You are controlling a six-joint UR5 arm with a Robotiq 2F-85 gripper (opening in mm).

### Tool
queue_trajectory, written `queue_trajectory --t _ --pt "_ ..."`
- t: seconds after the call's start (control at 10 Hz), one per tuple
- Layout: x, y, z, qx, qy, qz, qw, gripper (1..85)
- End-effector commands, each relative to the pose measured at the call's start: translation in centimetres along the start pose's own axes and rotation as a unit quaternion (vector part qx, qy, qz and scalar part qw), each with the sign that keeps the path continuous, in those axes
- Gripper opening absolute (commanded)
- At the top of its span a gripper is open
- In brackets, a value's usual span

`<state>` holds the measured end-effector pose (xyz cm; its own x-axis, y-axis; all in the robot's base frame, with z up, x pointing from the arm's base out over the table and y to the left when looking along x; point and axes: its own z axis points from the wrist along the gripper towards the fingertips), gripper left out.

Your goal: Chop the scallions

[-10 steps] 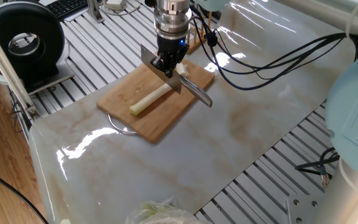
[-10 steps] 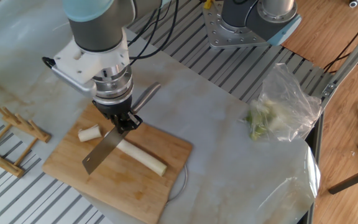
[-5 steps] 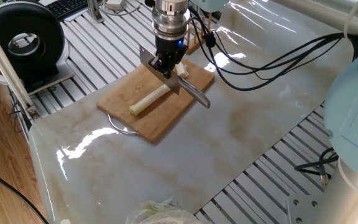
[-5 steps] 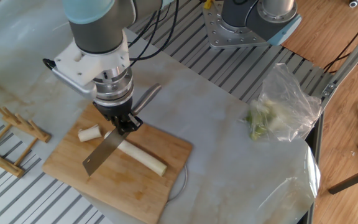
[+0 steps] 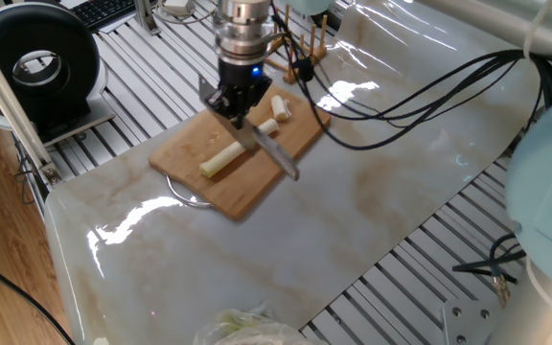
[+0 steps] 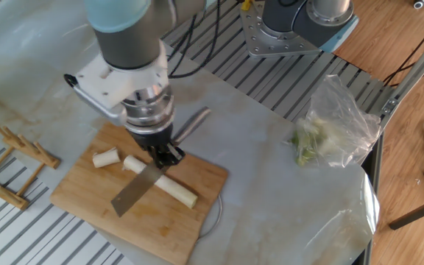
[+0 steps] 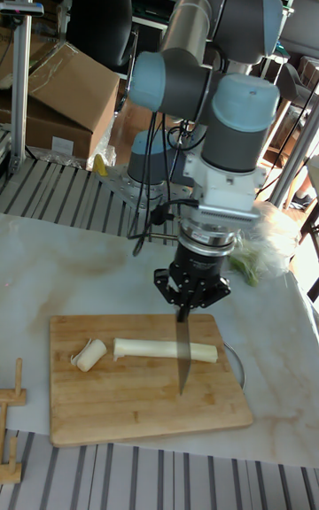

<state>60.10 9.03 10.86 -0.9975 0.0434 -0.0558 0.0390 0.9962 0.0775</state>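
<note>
On the wooden cutting board point(image 5: 252, 187) point(image 6: 87, 199) point(image 7: 124, 404) lie the scallions: a longer cream stalk point(image 5: 220, 160) point(image 6: 177, 190) point(image 7: 146, 350) with a greenish end, and one short chunk point(image 5: 267, 126) point(image 6: 133, 163). My gripper point(image 5: 233, 103) point(image 6: 165, 154) point(image 7: 189, 295) is shut on a steel knife point(image 5: 274, 156) point(image 6: 135, 195) point(image 7: 182, 359). The blade lies crosswise over the stalk. Whether the edge touches the board is hidden.
A clear plastic bag of leafy greens point(image 6: 330, 125) point(image 5: 242, 326) point(image 7: 257, 249) lies on the marble sheet away from the board. A wooden rack point(image 6: 13, 158) point(image 5: 310, 38) stands just beyond the board. Cables point(image 5: 429, 91) trail across the table, and my own base point(image 6: 300, 22) stands behind.
My gripper has carried the knife along the stalk toward its greenish end. The one short chunk still lies apart from the longer piece.
</note>
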Motion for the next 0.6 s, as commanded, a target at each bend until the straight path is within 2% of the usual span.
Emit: queue_trajectory --t 0.0,0.2,0.3,0.5 --pt "0.9 4.2 -0.5 -0.015 0.000 0.023 0.9996 1.3" --pt "1.5 5.7 0.0 -0.012 -0.004 0.030 0.9995 1.3" --pt "1.9 5.9 0.5 -0.004 -0.002 0.028 0.9996 1.3" --pt "2.7 7.0 1.7 -0.006 0.001 0.024 0.9997 1.3"
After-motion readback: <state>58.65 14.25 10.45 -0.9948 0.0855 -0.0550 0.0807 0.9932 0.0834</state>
